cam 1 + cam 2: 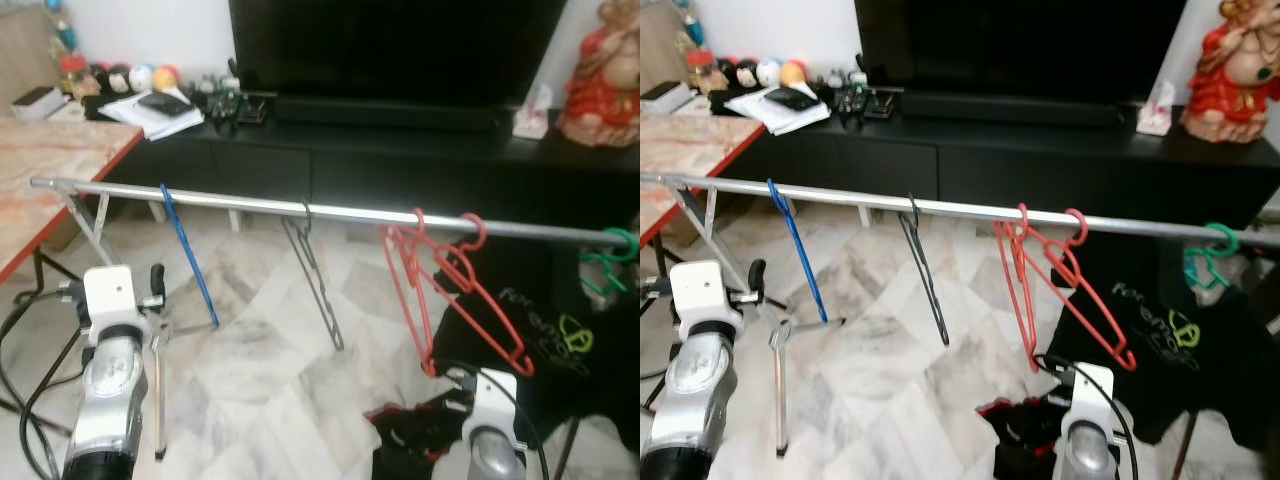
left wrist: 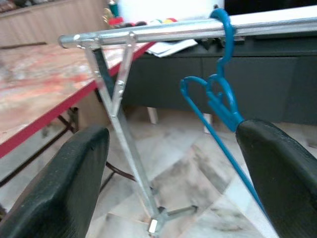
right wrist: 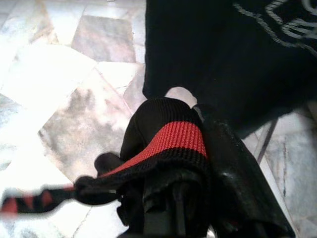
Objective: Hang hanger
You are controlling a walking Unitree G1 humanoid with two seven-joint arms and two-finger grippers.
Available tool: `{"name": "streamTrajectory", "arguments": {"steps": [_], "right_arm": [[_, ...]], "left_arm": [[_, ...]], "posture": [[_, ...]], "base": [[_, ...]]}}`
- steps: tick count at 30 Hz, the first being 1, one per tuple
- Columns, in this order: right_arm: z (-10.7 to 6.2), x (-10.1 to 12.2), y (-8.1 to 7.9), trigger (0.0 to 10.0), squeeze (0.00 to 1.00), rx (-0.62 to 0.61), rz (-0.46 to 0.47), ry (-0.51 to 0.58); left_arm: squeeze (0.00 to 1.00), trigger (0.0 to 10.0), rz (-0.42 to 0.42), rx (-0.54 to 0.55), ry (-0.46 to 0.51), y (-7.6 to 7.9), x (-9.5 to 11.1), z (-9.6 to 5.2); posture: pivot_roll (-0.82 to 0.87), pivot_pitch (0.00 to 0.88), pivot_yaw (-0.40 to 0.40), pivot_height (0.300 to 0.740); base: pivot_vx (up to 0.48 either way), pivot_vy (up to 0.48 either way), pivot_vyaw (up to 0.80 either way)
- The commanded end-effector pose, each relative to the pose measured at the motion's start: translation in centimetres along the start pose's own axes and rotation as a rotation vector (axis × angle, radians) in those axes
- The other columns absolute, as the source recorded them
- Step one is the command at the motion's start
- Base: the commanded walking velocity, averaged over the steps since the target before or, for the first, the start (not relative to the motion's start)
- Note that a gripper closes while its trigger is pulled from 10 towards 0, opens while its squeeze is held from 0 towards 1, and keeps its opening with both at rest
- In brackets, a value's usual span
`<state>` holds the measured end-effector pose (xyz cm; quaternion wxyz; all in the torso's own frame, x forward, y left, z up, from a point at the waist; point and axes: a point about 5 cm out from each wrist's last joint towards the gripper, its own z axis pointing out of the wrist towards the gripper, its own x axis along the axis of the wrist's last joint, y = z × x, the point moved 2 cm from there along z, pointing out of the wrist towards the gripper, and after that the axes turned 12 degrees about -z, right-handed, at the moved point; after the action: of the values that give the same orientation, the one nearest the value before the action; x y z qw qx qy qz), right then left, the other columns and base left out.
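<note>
Hanging from a silver rail [image 1: 300, 208] by its hook, a blue hanger [image 1: 188, 258] sits near the rail's left end, free of both grippers and tilted slightly toward the floor. In the left wrist view the same hanger [image 2: 218, 99] lies beyond and between the left gripper's [image 2: 173, 173] two black fingers [image 2: 64, 183], closer to one finger than the other, and the fingers are spread wide with nothing between them. Past those fingers stands the rail's slanted support leg [image 2: 121, 129], and beside it a table [image 2: 39, 94] with a red edge. Farther along the rail from the blue hanger hang a dark grey hanger [image 1: 315, 270], then two red hangers [image 1: 440, 290] side by side, then a green hanger [image 1: 605, 262] at the far right end. The right gripper [image 3: 173, 198] is low, its fingers wrapped in a black cloth with a red stripe [image 3: 168, 144], clenched on that fabric. Just beyond its fingertips hangs a black shirt [image 3: 223, 54] with pale printed lettering, over a marble floor [image 3: 59, 74]. Behind the rail runs a low black cabinet [image 1: 400, 160] bearing a dark television [image 1: 390, 45], a red figurine [image 1: 605, 75] and some small clutter.
</note>
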<state>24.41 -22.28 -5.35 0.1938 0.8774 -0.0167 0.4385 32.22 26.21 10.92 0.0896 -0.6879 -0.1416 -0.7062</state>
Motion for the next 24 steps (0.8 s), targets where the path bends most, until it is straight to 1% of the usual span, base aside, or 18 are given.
{"name": "streamTrajectory", "arguments": {"steps": [1,2,3,4,5,8,9,10,11,12,13,14,15,16,20,22,23,24], "right_arm": [[0.1,0.0,0.0,10.0,0.0,0.007,-0.008,-0.004],[0.1,0.0,0.0,10.0,0.0,0.009,-0.008,-0.003],[0.0,0.1,-0.2,10.0,0.0,0.012,-0.008,-0.002],[0.0,0.1,-0.2,10.0,0.0,0.013,-0.008,-0.001],[0.0,0.1,-0.2,10.0,0.0,0.015,-0.009,0.001],[0.0,0.3,-0.3,10.0,0.0,0.018,0.003,0.021],[-0.1,0.4,-0.4,10.0,0.0,0.02,0.008,0.03],[-0.1,0.4,-0.5,10.0,0.0,0.024,0.012,0.031],[-0.1,0.2,-0.6,10.0,0.0,0.031,0.002,0.021],[-0.1,0.2,-0.6,10.0,0.0,0.031,0.002,0.021],[-0.2,-0.1,-0.7,10.0,0.0,0.037,0.002,0.005],[-0.2,-0.1,-0.7,10.0,0.0,0.037,0.002,0.005],[-0.3,-0.5,-0.9,10.0,0.0,0.049,-0.003,-0.015],[-0.4,-1.3,-1.2,10.0,0.0,0.079,-0.004,-0.057],[-0.8,-3.1,-1.5,10.0,0.0,0.113,-0.029,-0.162],[-0.9,-3.8,-1.2,10.0,0.0,0.111,-0.074,-0.189],[-1.0,-4.3,-0.5,10.0,0.0,0.07,-0.073,-0.208],[-1.0,-4.3,-0.5,10.0,0.0,0.07,-0.073,-0.208]], "left_arm": [[0.0,10.0,-0.026,0.002,-0.102,0.0,-1.1,0.6],[0.0,10.0,-0.053,-0.01,-0.152,0.2,-1.5,0.9],[0.0,10.0,-0.073,-0.012,-0.174,0.4,-1.4,1.7],[0.0,10.0,-0.079,-0.01,-0.176,0.4,-1.2,1.9],[0.0,10.0,-0.065,-0.016,-0.196,0.6,-1.0,2.5],[0.0,10.0,-0.012,-0.019,-0.113,0.7,0.5,3.1],[0.0,10.0,0.001,-0.06,-0.013,1.3,1.7,2.9],[0.0,10.0,0.018,-0.091,0.026,1.7,1.8,2.4],[0.0,10.0,0.022,-0.093,0.038,1.8,1.5,1.9],[0.0,10.0,0.022,-0.093,0.038,1.8,1.5,1.9],[0.0,10.0,0.015,-0.077,0.052,1.6,1.1,1.1],[0.0,10.0,0.015,-0.077,0.052,1.6,1.1,1.1],[0.0,10.0,-0.003,-0.065,0.079,1.5,0.9,0.2],[0.0,10.0,-0.002,-0.047,0.116,1.2,0.7,-1.1],[0.0,10.0,-0.009,-0.051,0.159,1.3,0.9,-2.6],[0.0,10.0,-0.004,-0.062,0.194,1.3,1.6,-3.1],[0.0,10.0,0.003,-0.072,0.221,1.2,2.3,-3.3],[0.0,10.0,0.003,-0.072,0.221,1.2,2.3,-3.3]], "posture": [[-0.05,0.036,0.006,0.74],[-0.05,0.035,0.007,0.74],[-0.05,0.031,0.01,0.74],[-0.05,0.031,0.01,0.74],[-0.06,0.033,0.011,0.74],[-0.05,0.03,0.013,0.74],[-0.06,0.03,0.018,0.74],[-0.06,0.03,0.018,0.74],[-0.06,0.033,0.017,0.74],[-0.06,0.033,0.017,0.74],[-0.06,0.037,0.016,0.74],[-0.06,0.037,0.016,0.74],[-0.06,0.043,0.014,0.74],[-0.06,0.043,0.014,0.74],[-0.06,0.046,0.008,0.74],[-0.05,0.046,0.007,0.74],[-0.05,0.046,0.009,0.74],[-0.05,0.046,0.009,0.74]], "base": [[0.0,0.0,0.0],[0.0,0.0,0.0],[0.0,0.0,0.0],[0.0,0.0,0.0],[0.0,0.0,0.0],[0.0,0.0,0.0],[0.0,0.0,0.0],[0.0,0.0,0.0],[0.0,0.0,0.0],[0.0,0.0,0.0],[0.0,0.0,0.0],[0.0,0.0,0.0],[0.0,0.0,0.0],[0.0,0.0,0.0],[0.0,0.0,0.0],[0.0,0.0,0.0],[0.0,0.0,0.0],[0.0,0.0,0.0]]}}
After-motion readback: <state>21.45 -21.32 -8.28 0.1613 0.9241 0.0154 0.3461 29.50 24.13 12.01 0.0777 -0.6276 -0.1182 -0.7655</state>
